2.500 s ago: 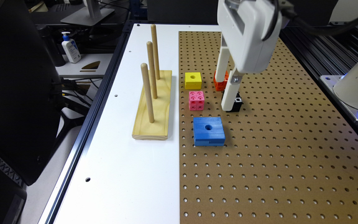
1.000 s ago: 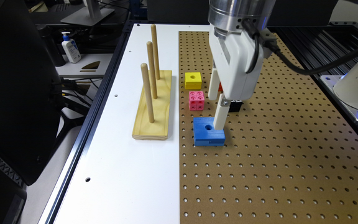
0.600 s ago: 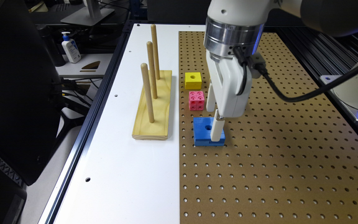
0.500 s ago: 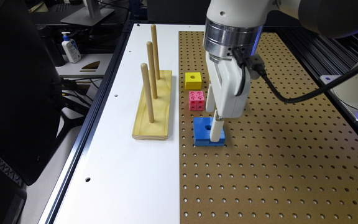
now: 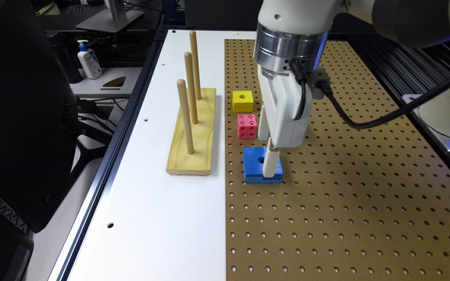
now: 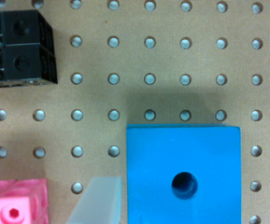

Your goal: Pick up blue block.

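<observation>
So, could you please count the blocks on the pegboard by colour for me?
Blue block: 1
Yellow block: 1
Pink block: 1
Black block: 1
Total: 4 blocks that can be seen; the arm may hide others in the exterior view.

one blue block (image 5: 255, 167), three small cubes (image 5: 243, 101), three pegs (image 5: 185, 116)
</observation>
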Available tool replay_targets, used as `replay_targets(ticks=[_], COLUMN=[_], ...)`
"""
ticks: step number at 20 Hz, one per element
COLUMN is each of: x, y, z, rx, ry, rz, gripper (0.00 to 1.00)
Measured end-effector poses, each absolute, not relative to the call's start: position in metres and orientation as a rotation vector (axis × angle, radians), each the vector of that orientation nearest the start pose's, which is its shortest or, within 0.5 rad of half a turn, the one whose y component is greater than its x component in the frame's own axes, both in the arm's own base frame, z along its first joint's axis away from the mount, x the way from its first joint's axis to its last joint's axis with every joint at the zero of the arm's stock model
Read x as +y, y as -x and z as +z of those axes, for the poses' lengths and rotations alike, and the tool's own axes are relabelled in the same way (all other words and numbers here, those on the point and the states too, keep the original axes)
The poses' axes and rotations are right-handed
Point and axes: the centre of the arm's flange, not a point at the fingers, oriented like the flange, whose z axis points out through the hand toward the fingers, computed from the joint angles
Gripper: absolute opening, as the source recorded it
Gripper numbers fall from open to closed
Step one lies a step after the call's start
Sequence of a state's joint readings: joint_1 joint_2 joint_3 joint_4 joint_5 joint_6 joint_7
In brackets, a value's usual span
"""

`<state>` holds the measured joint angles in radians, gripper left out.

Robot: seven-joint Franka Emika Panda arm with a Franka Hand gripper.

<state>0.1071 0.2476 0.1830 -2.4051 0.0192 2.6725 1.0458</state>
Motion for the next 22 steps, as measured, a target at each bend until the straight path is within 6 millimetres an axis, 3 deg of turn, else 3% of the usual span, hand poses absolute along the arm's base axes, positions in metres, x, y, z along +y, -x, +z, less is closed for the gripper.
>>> replay_targets(ticks=[7, 12, 22], x=[0.145, 0.144, 0.145], y=[-0.48, -0.481, -0.512], z=[0.213, 0.199, 0.187], rx=[1.172, 1.173, 1.177], ry=[2.855, 2.851, 2.83], rz=[0.026, 0.025, 0.002], gripper=[1.0, 1.0, 1.0])
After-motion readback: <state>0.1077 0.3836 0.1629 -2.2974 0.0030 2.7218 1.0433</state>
